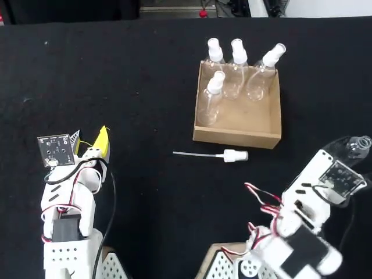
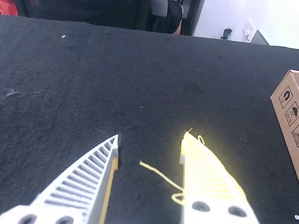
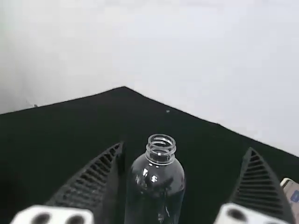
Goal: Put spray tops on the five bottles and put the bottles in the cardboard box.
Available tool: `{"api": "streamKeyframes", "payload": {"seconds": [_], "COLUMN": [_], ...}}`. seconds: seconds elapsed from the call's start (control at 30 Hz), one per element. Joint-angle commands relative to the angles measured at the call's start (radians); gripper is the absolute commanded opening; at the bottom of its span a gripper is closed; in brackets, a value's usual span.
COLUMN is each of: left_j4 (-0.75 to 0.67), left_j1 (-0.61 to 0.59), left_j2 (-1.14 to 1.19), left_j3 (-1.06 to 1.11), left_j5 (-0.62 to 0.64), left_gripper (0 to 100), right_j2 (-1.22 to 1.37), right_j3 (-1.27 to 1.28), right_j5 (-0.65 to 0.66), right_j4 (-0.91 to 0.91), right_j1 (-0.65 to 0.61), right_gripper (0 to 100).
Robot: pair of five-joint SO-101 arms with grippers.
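My right gripper [image 3: 185, 148] was spread wide, the uncapped bottle [image 3: 156, 182] between its fingers and against one of them, off the cardboard box's [image 1: 237, 138] near right corner. My left gripper [image 2: 152, 136], also spread, hung over black cloth [image 2: 140, 70] well left of the box. A loose spray top [image 1: 235, 155] lay just before the box, and four capped bottles [image 1: 212, 96] stood inside.

High camera looks down over the whole table [image 1: 116, 70] — wrist cameras sit low, close; left's shares the box [image 2: 287, 114] corner.
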Motion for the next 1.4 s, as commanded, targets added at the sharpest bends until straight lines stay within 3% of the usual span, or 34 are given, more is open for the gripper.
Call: {"api": "streamKeyframes", "payload": {"seconds": [0.0,0.57,0.9,1.17,1.37], "left_j4": [-0.018,-0.018,-0.018,-0.018,-0.018], "left_j1": [0.012,0.012,0.012,0.012,0.01], "left_j2": [0.0,0.0,0.0,0.0,-0.002], "left_j3": [0.022,0.022,0.022,0.022,0.022], "left_j5": [0.008,0.008,0.008,0.008,0.008], "left_gripper": [21,21,21,21,21], "right_j2": [-0.154,-0.76,-0.708,-0.742,-0.611], "right_j3": [-0.07,-0.242,-0.501,-0.567,-0.584], "right_j5": [0.009,0.04,0.241,0.245,0.301], "right_j4": [0.235,1.185,1.628,1.691,1.682], "right_j1": [0.014,0.061,-0.061,-0.031,-0.021], "right_gripper": [32.2,32.2,32.2,32.2,32.2]}}
